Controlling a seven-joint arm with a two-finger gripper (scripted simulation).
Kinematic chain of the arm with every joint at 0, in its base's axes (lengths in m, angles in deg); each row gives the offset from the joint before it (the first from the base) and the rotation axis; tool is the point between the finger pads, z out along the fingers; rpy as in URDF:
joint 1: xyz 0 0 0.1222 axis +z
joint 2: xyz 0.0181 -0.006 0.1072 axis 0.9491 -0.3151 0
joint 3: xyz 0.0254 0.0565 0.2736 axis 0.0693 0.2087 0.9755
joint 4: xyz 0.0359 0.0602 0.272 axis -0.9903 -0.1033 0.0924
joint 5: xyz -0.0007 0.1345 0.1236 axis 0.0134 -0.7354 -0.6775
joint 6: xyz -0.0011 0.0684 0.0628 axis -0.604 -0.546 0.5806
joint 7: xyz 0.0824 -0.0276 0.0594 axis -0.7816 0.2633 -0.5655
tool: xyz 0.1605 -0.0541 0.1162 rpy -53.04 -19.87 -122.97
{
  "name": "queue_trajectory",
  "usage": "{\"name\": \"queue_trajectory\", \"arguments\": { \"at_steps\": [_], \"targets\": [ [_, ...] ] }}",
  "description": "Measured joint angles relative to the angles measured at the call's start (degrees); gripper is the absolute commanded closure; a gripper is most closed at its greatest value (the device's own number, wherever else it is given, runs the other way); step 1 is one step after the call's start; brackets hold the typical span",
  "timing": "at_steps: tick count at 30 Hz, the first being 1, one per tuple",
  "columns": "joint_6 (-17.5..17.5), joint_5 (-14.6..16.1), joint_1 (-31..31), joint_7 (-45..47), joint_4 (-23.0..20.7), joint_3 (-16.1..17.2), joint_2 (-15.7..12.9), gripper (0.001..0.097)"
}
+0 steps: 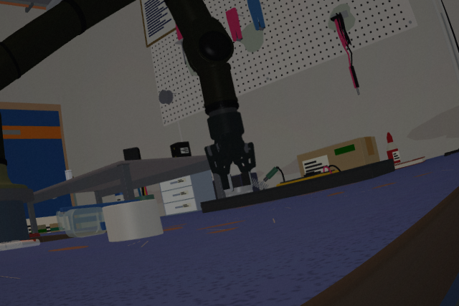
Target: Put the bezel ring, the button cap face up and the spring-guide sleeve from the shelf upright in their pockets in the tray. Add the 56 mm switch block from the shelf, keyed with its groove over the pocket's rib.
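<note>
A dark switch block (pixel 243 180) sits at the left end of the black tray (pixel 296 186), and my gripper (pixel 233 180) is closed on it from above, low over the tray. A pale part (pixel 239 189) shows at the block's foot; I cannot tell which part it is. Two more dark blocks (pixel 180 149) (pixel 131 153) stand on the grey shelf (pixel 122 173) to the left. A small hatched piece (pixel 259 183) stands in the tray just right of the fingers.
A pegboard (pixel 281 28) with hanging tools is on the wall behind. A cardboard box (pixel 337 156) and a red bottle (pixel 392 149) stand behind the tray. A white tape roll (pixel 132 220) and a clear jar (pixel 79 222) lie on the blue mat at left.
</note>
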Motion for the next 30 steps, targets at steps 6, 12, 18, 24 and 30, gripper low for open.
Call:
{"name": "queue_trajectory", "arguments": {
  "at_steps": [6, 12, 18, 24, 30],
  "targets": [
    [0.0, 0.0, 0.0, 0.0, 0.0, 0.0, 0.0, 0.0201],
    [0.0, 0.0, 0.0, 0.0, 0.0, 0.0, 0.0, 0.0181],
    [0.0, 0.0, 0.0, 0.0, 0.0, 0.0, 0.0, 0.0181],
    [0.0, 0.0, 0.0, 0.0, 0.0, 0.0, 0.0, 0.0181],
    [0.5, 0.0, 0.1, 0.0, 0.0, -0.1, 0.4, 0.0181]
  ]
}}
